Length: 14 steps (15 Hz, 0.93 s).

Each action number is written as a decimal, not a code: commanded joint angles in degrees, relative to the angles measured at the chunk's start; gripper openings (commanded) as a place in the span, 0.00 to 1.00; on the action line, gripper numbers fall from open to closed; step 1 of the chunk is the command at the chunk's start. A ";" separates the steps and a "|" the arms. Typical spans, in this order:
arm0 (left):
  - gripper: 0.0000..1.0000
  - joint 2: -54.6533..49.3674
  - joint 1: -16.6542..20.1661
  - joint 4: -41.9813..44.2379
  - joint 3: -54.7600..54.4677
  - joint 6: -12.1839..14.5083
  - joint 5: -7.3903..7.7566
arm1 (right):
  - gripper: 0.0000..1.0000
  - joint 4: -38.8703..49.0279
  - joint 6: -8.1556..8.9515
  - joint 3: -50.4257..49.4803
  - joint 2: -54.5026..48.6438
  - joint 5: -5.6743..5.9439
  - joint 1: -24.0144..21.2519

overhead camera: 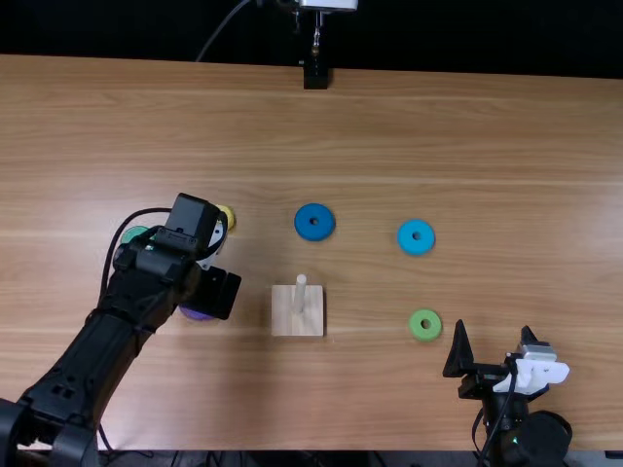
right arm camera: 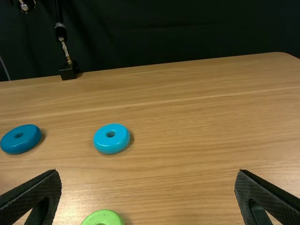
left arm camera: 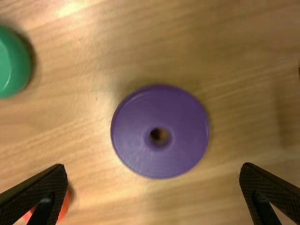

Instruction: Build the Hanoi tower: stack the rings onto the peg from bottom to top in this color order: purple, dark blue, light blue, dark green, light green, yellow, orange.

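The left arm slants forward and inward over the desk, its left hand turned downward at the end of a bent wrist. Both its black fingers stand wide apart. The right arm is folded at the near edge, its right hand pointing forward, fingers likewise spread wide.

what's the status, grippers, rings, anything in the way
Left gripper open above purple ring. Right gripper open. Peg bare. Orange ring near purple.
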 commanded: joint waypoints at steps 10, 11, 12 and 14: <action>1.00 7.62 0.31 2.67 -0.59 0.55 4.13 | 1.00 -4.20 0.00 -3.26 -0.73 -0.09 -0.49; 1.00 7.80 0.40 2.77 -1.12 0.65 5.40 | 1.00 -4.20 0.00 -3.26 -0.73 -0.09 -0.49; 1.00 7.80 0.40 3.41 -2.09 0.65 6.24 | 1.00 -4.20 0.00 -3.26 -0.73 -0.09 -0.49; 1.00 7.89 0.49 4.46 -2.61 0.65 6.56 | 1.00 -4.20 0.00 -3.26 -0.73 -0.09 -0.40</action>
